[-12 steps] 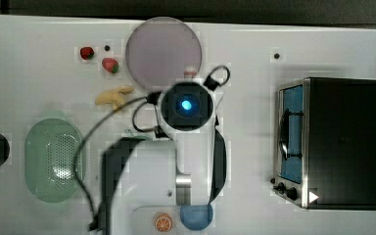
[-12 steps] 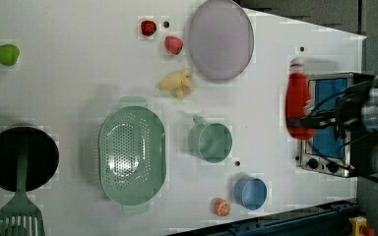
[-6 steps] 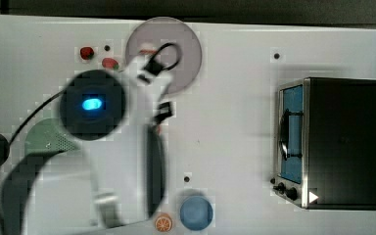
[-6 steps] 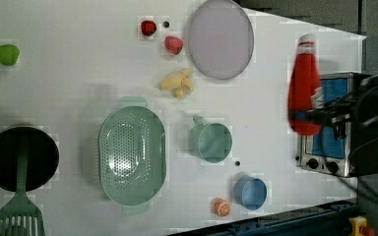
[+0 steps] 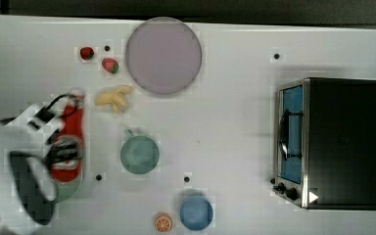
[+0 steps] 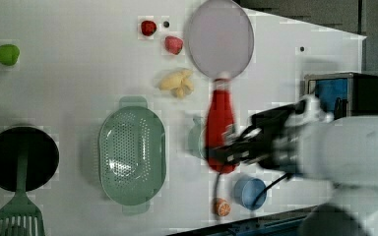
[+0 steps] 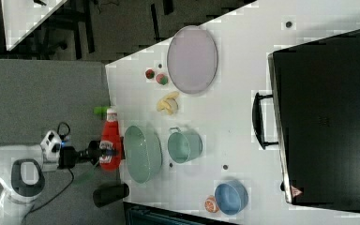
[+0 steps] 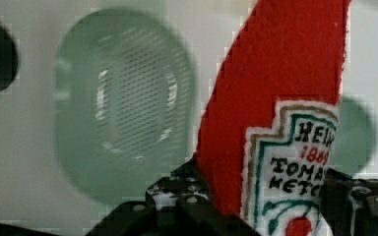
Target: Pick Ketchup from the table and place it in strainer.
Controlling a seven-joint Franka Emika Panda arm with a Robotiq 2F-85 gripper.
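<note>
**Ketchup bottle carried in the air beside the strainer**

Left view shows the gripper point(image 6: 226, 150) clamped across the lower body of the red squeeze Ketchup bottle point(image 6: 220, 118), its white cap pointing toward the large grey-lilac round plate point(image 6: 220, 39). The bottle hangs above the table, in front of the round teal-green mug point(image 6: 197, 140) and to the left view's right of the pale green oval perforated strainer point(image 6: 132, 155), which holds nothing. In the wrist view the black fingers point(image 8: 187, 196) press both sides of the labelled bottle, with the strainer lying below and to one side.
</note>
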